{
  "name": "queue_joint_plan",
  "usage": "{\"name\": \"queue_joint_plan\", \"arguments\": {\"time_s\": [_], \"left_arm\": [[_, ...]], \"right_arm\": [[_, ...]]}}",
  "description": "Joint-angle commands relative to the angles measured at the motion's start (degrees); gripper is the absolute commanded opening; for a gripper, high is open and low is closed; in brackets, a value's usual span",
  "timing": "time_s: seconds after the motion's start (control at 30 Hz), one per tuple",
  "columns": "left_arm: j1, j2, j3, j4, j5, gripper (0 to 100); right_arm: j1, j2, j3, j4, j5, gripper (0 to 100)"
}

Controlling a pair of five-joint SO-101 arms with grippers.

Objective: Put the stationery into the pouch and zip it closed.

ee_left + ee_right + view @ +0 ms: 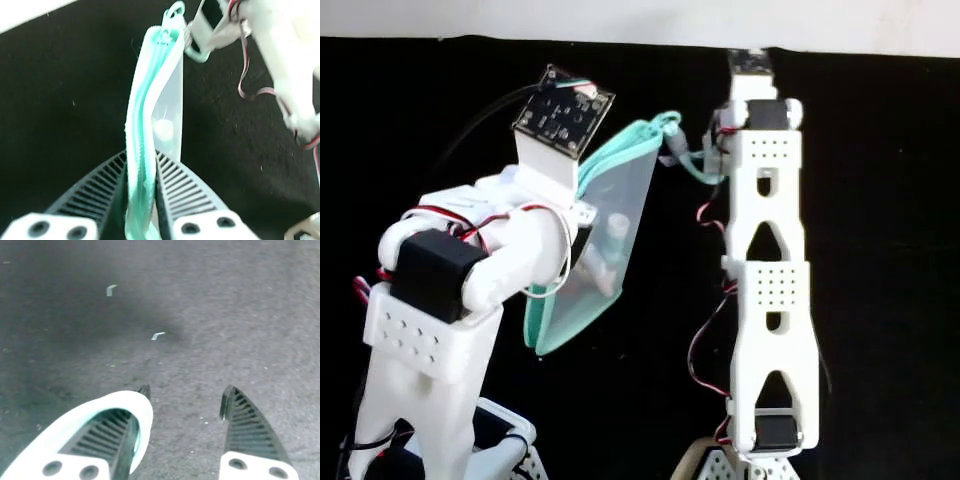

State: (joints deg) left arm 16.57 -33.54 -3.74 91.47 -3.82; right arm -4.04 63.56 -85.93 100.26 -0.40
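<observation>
Black table (880,250), two pale scraps (158,335)

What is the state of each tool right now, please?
Left tool: closed, holding the pouch by its zipper edge.
Right tool: open.

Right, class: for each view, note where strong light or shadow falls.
High view: a white strip is bright above the black table, and light shows through the pouch. Left wrist view: the pouch looks pale in the left gripper. Right wrist view: a dark shadow lies on the table beyond the right gripper.
</observation>
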Motion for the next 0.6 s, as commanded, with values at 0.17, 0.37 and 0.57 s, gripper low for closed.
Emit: {"name": "queue_joint_plan", "arguments": {"time_s": [0.17,0.37,0.57], "left_arm": [[-3.4,-0.3,6.4,-13.2,-0.1,1],[-4.4,-0.3,11.0,-19.3,3.8,1],[-15.9,-0.4,11.3,-21.4,0.8,1]], "right_arm": [[-3.6,-14.9,12.0,0.9,0.4,23.1],[-5.6,-26.9,31.7,0.8,-3.4,23.1],[-5.8,-37.5,41.7,0.7,-4.0,23.1]]}}
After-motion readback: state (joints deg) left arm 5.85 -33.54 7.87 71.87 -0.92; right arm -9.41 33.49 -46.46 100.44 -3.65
